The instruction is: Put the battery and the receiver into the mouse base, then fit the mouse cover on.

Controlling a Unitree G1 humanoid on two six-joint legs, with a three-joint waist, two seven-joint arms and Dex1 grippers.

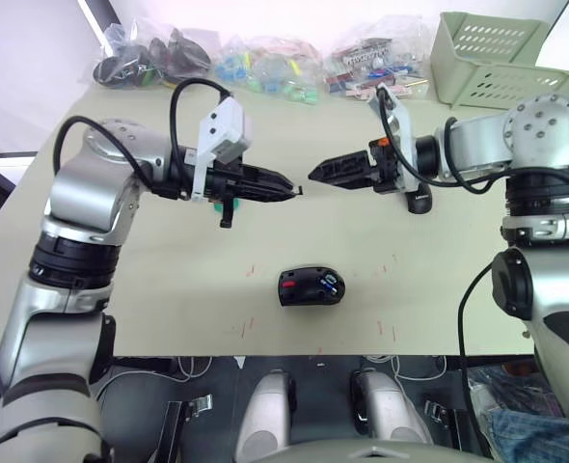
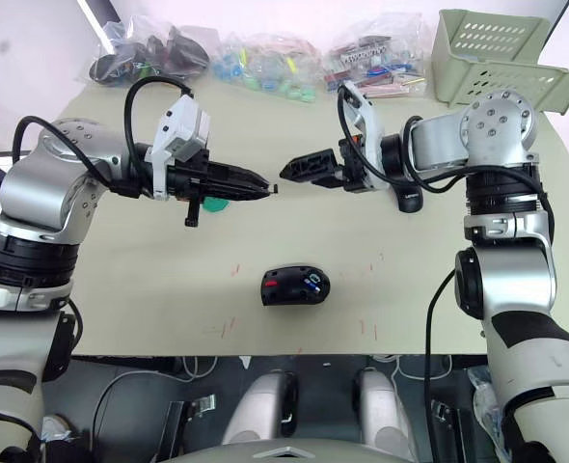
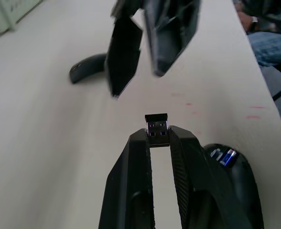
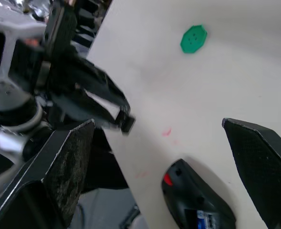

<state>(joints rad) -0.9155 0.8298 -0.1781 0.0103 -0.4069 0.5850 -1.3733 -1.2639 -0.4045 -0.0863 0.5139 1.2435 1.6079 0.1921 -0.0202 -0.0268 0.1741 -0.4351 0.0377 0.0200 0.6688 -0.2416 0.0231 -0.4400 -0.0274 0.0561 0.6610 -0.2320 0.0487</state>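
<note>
The mouse base (image 1: 311,286) lies open on the table near the front edge, red part toward my left. The blue battery (image 1: 330,282) sits in its compartment. Above the table, my left gripper (image 1: 297,190) is shut on the tiny black receiver (image 3: 156,123), which sticks out past the fingertips. My right gripper (image 1: 315,174) is open and empty, tip to tip with the left one, a small gap between them. The glossy mouse cover (image 1: 418,203) rests on the table behind my right wrist, partly hidden by the arm.
A green round disc (image 4: 194,39) lies on the table under my left gripper. Bags of small parts (image 1: 265,63) line the back edge. A pale green basket (image 1: 501,58) stands at the back right. Red marks dot the table around the base.
</note>
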